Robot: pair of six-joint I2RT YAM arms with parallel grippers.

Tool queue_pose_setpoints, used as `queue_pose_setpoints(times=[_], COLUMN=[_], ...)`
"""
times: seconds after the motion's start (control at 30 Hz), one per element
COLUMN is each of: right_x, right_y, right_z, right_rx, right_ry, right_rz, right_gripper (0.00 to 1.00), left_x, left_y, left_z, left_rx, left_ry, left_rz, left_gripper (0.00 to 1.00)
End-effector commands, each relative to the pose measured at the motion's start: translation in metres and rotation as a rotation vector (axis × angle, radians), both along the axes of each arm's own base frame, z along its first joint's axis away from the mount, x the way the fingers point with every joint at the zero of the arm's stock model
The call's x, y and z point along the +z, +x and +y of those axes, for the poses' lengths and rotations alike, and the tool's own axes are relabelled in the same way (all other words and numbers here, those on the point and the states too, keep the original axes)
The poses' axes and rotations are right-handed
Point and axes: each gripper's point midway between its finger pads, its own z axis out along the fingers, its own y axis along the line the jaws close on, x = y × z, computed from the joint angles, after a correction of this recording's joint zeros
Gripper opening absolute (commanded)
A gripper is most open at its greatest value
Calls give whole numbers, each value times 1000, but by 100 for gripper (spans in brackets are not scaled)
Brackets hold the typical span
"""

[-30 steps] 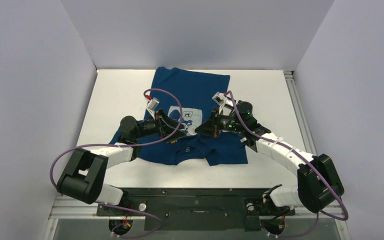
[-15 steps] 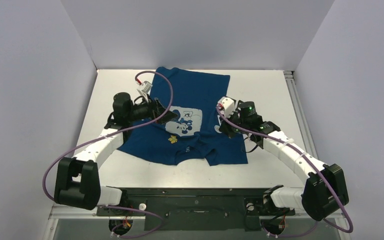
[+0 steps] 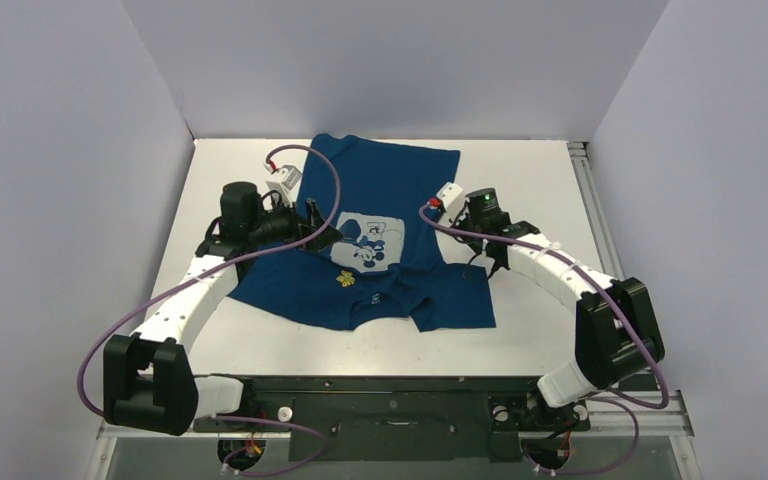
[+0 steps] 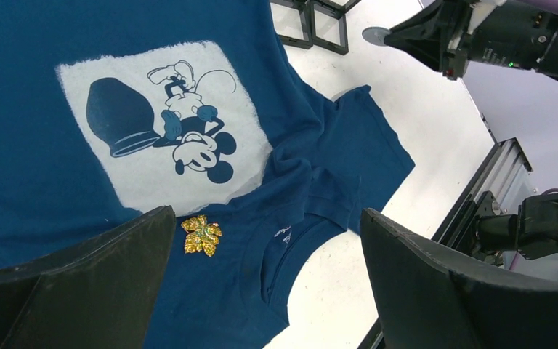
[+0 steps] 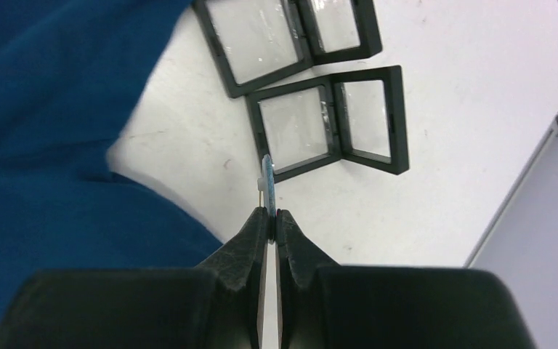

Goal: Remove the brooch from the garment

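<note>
- Two open black-framed boxes (image 5: 334, 116) lie on the white worktop (image 3: 540, 180), just right of the shirt; the brooch lies in open view.
- The garment (image 3: 400, 180), a dark blue T-shirt, is spread flat with its long axis near–far and its collar at the near end.
- The brooch (image 4: 201, 235), a gold glittery leaf, sits between the pale mouse print (image 4: 138, 174) and the collar.
- The left gripper (image 4: 269, 213) hovers above the shirt, spread wide and empty.
- The right gripper (image 5: 271, 212) is pinched on a thin pale sliver (image 5: 266, 178).
</note>
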Motion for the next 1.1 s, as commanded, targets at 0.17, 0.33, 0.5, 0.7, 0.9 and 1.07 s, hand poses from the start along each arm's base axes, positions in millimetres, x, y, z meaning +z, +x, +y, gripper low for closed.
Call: queue_pose_setpoints(times=[0.17, 0.33, 0.5, 0.7, 0.9, 1.07], right_x=[11, 2, -4, -13, -22, -31], right_y=[47, 58, 70, 79, 85, 88], right_z=[-31, -37, -39, -37, -39, -41], right_rx=[-50, -49, -50, -38, -32, -30], right_ry=[-142, -166, -170, -184, -211, -228], right_rz=[-78, -70, -59, -44, -29, -18], right_gripper=[0, 0, 0, 0, 0, 2], left_x=[33, 34, 35, 33, 32, 32], left_y=[1, 0, -1, 0, -2, -1], left_z=[2, 0, 0, 1, 1, 0], left_rx=[-13, -24, -28, -24, -31, -34], left_ry=[10, 1, -1, 3, 4, 5], left_rz=[-99, -96, -94, -87, -79, -76], left_gripper=[96, 96, 96, 96, 96, 96])
